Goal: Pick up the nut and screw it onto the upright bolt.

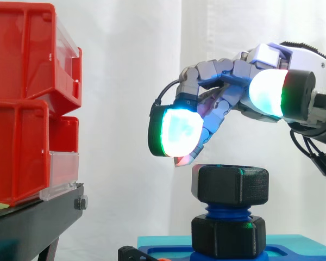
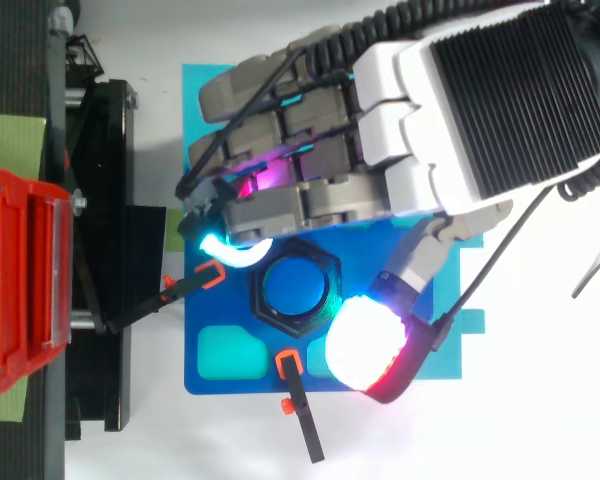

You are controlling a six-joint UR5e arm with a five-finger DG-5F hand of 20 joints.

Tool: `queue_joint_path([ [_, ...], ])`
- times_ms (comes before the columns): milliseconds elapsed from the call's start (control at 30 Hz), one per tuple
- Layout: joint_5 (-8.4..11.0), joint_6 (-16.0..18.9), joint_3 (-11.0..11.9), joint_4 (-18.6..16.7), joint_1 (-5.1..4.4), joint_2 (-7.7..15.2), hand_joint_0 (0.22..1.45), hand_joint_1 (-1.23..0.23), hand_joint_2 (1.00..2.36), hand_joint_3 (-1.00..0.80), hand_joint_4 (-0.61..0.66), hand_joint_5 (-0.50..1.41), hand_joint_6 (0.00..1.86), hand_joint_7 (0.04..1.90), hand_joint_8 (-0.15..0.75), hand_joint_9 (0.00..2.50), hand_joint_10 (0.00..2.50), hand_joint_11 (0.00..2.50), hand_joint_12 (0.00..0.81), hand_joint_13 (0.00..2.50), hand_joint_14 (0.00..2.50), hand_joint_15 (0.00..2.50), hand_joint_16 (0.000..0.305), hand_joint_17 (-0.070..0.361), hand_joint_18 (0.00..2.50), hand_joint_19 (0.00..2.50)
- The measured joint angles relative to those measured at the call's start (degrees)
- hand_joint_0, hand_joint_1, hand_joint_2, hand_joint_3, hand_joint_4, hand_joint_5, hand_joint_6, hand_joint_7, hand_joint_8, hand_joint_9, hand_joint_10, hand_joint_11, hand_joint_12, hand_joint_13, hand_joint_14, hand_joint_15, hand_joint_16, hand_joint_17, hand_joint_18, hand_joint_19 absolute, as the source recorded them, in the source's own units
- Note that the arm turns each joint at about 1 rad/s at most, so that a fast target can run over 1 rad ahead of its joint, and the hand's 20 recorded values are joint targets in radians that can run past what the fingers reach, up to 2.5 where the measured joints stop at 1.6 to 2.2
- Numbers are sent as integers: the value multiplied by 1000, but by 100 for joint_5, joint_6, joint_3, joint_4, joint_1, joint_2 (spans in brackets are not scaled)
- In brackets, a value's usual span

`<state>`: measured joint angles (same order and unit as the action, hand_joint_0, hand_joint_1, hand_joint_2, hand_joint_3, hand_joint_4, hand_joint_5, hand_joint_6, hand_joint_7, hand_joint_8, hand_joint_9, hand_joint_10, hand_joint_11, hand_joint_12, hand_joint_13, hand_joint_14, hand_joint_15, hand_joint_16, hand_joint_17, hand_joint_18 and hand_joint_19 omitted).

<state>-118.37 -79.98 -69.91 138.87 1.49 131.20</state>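
A black hexagonal nut (image 1: 231, 185) (image 2: 329, 270) sits on top of the upright blue bolt (image 1: 228, 211) (image 2: 295, 290). A second black collar (image 1: 228, 236) sits at the bolt's foot on the blue base plate (image 2: 220, 300). My hand (image 1: 271, 81) (image 2: 380, 150) hovers just above the nut with its fingers loosely bent and apart. A glowing white-green pad (image 1: 176, 130) hangs to the upper left of the nut. Another white-red pad (image 2: 365, 345) is beside the nut on the opposite side. Nothing is between the fingers, and no pad touches the nut.
Red bins (image 1: 27, 98) (image 2: 20, 290) are stacked on a black stand (image 1: 32, 217) to the left. Two black clamps with orange tips (image 2: 300, 400) (image 2: 180, 290) hold the blue plate, which lies on a teal mat (image 2: 195, 100). A white curtain is behind.
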Motion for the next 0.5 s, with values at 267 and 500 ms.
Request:
queue_joint_path([
  [267, 5, 323, -7, -202, -72, 267, 511, -204, 1000, -500, 228, -10, 505, 1041, 204, 1083, 0, 0, 162, 824, 0, 0, 21, 47, 629, 206],
  [500, 15, 586, -7, -250, -86, 308, 510, -205, 1000, -500, 224, -10, 505, 1059, 206, 1083, 0, 0, 165, 837, 0, 0, 21, 47, 641, 202],
])
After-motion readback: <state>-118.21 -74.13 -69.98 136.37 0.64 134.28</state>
